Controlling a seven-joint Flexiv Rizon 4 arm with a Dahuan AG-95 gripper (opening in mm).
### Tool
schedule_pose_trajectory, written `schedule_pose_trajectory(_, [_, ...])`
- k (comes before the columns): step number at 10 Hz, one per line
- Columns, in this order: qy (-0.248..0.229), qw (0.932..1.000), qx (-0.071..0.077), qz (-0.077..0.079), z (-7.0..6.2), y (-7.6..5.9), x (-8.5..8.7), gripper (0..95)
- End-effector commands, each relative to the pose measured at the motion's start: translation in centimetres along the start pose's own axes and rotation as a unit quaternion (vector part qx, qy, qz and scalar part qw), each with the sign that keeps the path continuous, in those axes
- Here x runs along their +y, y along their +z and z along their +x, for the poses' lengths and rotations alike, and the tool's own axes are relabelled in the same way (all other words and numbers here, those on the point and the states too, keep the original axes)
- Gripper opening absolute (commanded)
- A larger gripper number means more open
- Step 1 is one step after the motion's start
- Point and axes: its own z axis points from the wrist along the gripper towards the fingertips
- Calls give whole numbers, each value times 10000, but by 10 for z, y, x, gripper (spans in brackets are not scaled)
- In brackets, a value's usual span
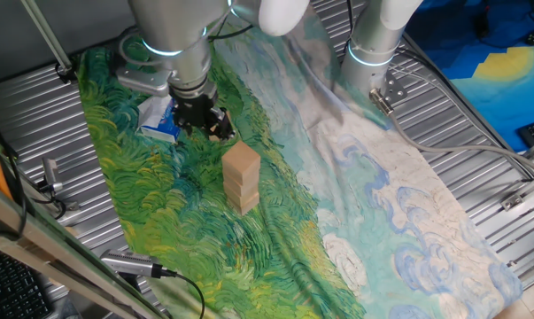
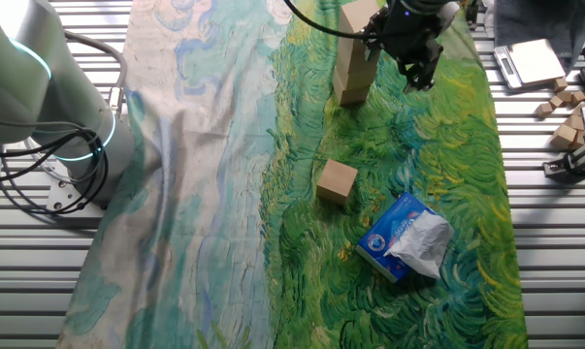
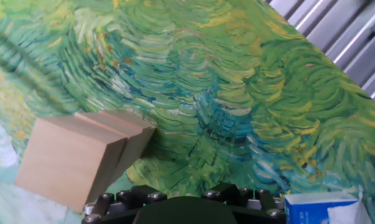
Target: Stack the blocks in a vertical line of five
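Observation:
A stack of tan wooden blocks (image 1: pixel 241 177) stands upright on the green painted cloth; its top is cut off in the other fixed view (image 2: pixel 354 58). In the hand view the stack (image 3: pixel 75 155) is at lower left, seen from above. One single block (image 2: pixel 337 180) lies on the cloth between the stack and the packet; it is partly hidden behind the fingers (image 1: pixel 220 132). My gripper (image 1: pixel 209 124) hovers above the cloth beside the stack (image 2: pixel 411 70). It looks open and empty; nothing is between the jaws.
A blue-and-white soft packet (image 2: pixel 404 237) lies on the cloth near the single block, also seen in both fixed views (image 1: pixel 160 121) and the hand view (image 3: pixel 318 208). Several spare wooden pieces (image 2: pixel 567 107) lie on the metal grating off the cloth. A second arm's base (image 1: pixel 373 49) stands behind.

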Motion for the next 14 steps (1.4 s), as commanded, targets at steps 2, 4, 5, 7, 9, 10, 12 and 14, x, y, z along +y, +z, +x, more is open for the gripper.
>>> schedule_pose_trajectory(2, [-732,9973,-89,11,0,0,0,760])
schedule_pose_trajectory(4, [-1039,9946,-40,64,0,0,0,760])
schedule_pose_trajectory(5, [-1155,9933,-57,91,0,0,0,760])
schedule_pose_trajectory(7, [-1364,9904,-109,181,0,0,0,760])
schedule_pose_trajectory(9, [-1551,9873,-118,331,0,0,0,760])
schedule_pose_trajectory(10, [-1579,9867,-69,372,0,0,0,760])
schedule_pose_trajectory(12, [-1652,9856,-78,356,0,0,0,760])
schedule_pose_trajectory(14, [-1652,9857,-154,309,4,1,-3,760])
